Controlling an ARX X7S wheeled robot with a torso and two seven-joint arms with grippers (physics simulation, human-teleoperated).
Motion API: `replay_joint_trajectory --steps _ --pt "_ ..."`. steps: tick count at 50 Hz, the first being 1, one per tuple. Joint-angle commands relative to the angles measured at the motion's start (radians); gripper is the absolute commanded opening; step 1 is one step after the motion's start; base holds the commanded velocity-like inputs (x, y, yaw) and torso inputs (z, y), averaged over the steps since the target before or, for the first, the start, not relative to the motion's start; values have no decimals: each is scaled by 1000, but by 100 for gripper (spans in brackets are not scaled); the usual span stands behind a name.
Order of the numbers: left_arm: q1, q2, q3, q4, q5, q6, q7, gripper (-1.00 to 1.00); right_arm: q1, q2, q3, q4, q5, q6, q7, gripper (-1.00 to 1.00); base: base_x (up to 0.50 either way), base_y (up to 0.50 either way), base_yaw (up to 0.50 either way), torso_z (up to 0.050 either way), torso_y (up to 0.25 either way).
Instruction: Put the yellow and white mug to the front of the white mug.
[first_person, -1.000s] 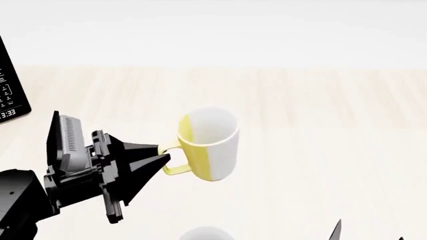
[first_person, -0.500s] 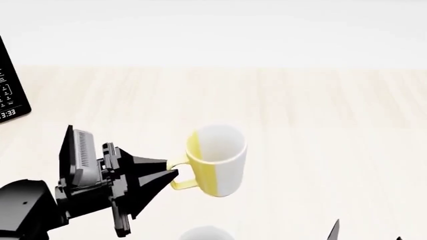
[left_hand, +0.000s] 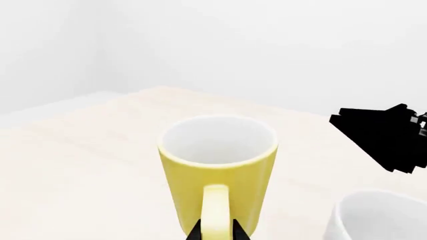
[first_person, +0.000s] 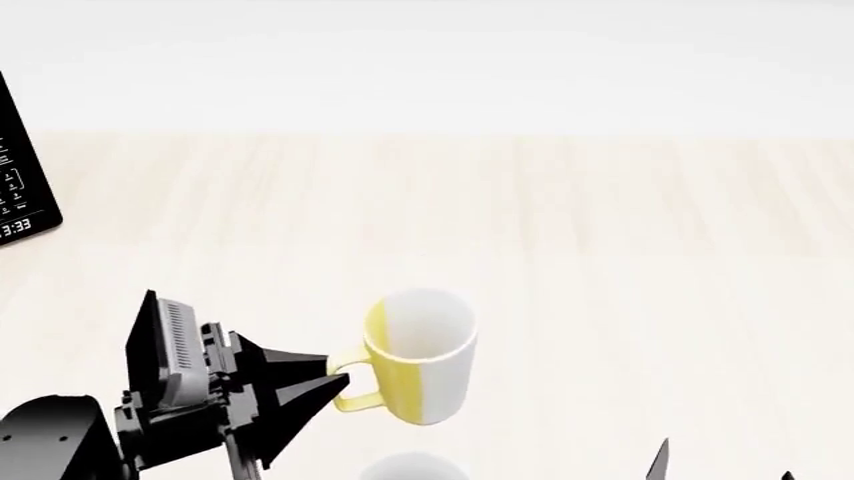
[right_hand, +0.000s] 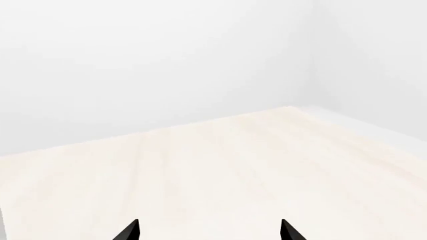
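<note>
Left gripper (first_person: 324, 385) | jaws clamped on yellow and white mug (first_person: 420, 367) handle | mug upright

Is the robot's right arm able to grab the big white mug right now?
Probably yes. The right gripper is open and empty, and the white mug sits close by with bare table between them. The left gripper holds the yellow and white mug just behind it.

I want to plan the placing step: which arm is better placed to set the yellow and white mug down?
The left. Its end effector is shut on the handle of the yellow and white mug, close to the white mug. The right end effector is open and holds nothing.
</note>
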Motion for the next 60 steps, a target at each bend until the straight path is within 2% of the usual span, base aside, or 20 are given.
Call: replay_joint_trajectory --steps 1,38,60 --pt "11 14 -99 -29 82 28 14 -100 1 2 -7 1 0 -1 2 100 0 0 0 0 0" --pt "80 34 -344 -30 322 74 14 -100 0 13 -27 -16 2 8 15 100 0 0 0 0 0" --pt "117 37 -388 -30 404 68 -26 -100 1 17 -34 -11 5 1 19 100 0 0 0 0 0"
